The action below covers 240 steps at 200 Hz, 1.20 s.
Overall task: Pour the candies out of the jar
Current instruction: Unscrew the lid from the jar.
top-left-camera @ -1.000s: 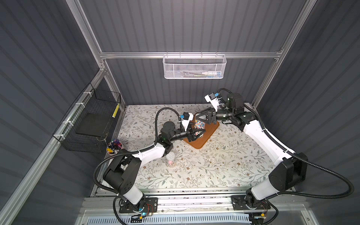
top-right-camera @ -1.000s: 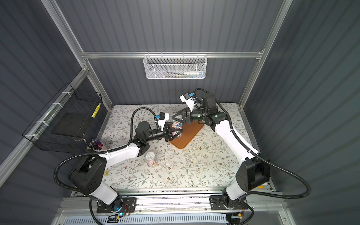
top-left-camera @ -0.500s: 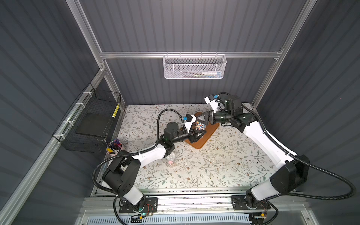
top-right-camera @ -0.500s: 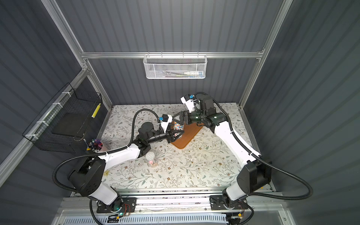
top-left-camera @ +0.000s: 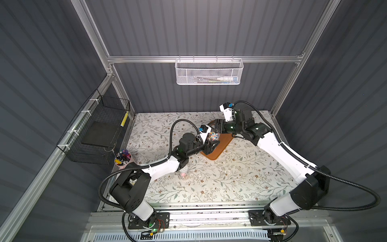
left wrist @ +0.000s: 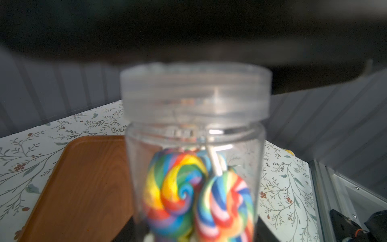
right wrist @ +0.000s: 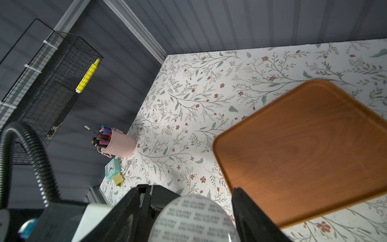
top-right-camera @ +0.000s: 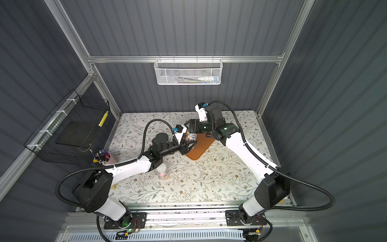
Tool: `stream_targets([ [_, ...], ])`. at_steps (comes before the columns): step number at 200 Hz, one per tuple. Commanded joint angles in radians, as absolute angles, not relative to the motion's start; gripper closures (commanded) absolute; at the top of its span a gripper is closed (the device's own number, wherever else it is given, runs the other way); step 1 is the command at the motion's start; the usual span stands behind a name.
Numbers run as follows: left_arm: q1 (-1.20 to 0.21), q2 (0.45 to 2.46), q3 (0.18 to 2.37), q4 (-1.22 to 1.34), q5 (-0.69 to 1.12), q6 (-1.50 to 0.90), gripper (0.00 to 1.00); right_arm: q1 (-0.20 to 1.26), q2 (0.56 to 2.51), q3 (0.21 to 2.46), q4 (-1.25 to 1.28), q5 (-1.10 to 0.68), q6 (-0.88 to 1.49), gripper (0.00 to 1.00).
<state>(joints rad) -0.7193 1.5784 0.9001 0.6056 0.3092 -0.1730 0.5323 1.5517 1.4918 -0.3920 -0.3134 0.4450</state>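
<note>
Pour not started: the lid (left wrist: 195, 92) is on the jar (top-left-camera: 213, 137), the candies (left wrist: 178, 188) are all inside, and nothing shows on the tray (right wrist: 303, 146).

Left arm reaches low across the bench (top-left-camera: 240, 178). The left tool (top-left-camera: 211, 145) is clamped on the jar's lower body, lid end up, by the tray.

Right arm comes in from the right. The right tool (right wrist: 190, 189) straddles the lid, jaws either side; can't tell if they're pinching it.

Left to do: uncap, tip.

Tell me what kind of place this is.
Probably a lab robot cell staged as a desk: aluminium frame, grey panelled walls, floral tabletop, pink pen cup and a hanging wire basket.
</note>
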Motion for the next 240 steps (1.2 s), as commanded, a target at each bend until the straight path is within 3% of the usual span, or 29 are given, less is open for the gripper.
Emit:
stream_targets([
  [1, -0.730, 1.550, 0.919, 0.606, 0.270, -0.137, 1.00, 0.550, 1.568, 1.535, -0.441, -0.275, 0.451, 0.29],
  [33, -0.730, 1.551, 0.918, 0.604, 0.267, -0.132, 1.00, 0.554, 1.565, 1.514, -0.438, -0.261, 0.457, 0.32],
  [80, -0.730, 1.549, 0.912, 0.618, 0.270, -0.133, 1.00, 0.553, 1.550, 1.511, -0.431, -0.249, 0.442, 0.46],
  [104, -0.729, 1.543, 0.897, 0.648, 0.301, -0.137, 1.00, 0.552, 1.546, 1.509, -0.426, -0.266, 0.409, 0.48],
  [121, -0.730, 1.537, 0.888, 0.673, 0.372, -0.144, 1.00, 0.536, 1.534, 1.488, -0.394, -0.326, 0.378, 0.49],
  [155, -0.722, 1.555, 0.904, 0.723, 0.584, -0.184, 1.00, 0.470, 1.500, 1.415, -0.191, -0.743, 0.308, 0.50],
  [175, -0.711, 1.585, 0.911, 0.805, 0.697, -0.269, 1.00, 0.455, 1.494, 1.412, -0.150, -0.883, 0.267, 0.50],
  [240, -0.709, 1.598, 0.913, 0.802, 0.711, -0.279, 1.00, 0.417, 1.457, 1.375, -0.108, -0.908, 0.267, 0.51],
])
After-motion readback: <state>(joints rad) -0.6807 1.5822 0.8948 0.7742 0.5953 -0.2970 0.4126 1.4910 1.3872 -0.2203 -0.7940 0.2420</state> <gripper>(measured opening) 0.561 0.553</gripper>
